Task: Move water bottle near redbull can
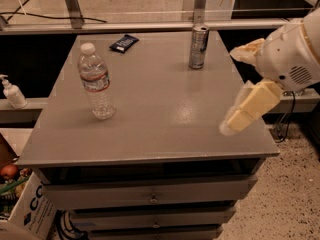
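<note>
Grey table: the gripper hangs over its right edge, fingers spread wide with nothing between them, touching no object. Water bottle stands upright well away from the gripper, across the tabletop near the opposite edge. The redbull can stands upright beyond the gripper toward the far edge, closer to it than the bottle. Judgement: nothing of the task is done, since bottle and can are well apart, so approach, grasp, carry and release all remain.

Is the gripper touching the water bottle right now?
Apart. The camera view shows the gripper by the edge of the table, a wide bare stretch between it and the water bottle.
</note>
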Controlling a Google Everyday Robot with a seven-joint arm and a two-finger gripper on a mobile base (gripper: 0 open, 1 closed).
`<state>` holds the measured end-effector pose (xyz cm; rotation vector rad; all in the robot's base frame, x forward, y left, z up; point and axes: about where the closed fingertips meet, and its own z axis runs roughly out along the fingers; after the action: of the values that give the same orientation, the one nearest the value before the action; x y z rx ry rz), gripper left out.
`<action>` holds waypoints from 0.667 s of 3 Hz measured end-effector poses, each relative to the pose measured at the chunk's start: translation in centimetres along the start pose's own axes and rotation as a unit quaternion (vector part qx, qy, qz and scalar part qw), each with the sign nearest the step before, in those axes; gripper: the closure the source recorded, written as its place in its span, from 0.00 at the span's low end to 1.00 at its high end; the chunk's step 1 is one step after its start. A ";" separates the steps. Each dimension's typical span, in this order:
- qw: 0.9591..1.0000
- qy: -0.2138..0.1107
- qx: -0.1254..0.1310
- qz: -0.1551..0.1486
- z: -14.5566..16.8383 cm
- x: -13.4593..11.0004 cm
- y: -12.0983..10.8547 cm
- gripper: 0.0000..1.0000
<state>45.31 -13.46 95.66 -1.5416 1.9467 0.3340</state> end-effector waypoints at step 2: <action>0.992 -0.115 -0.044 0.022 6.6 -6.0 2.5 0.00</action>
<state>45.79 -4.40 93.82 -1.4464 1.8085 0.5953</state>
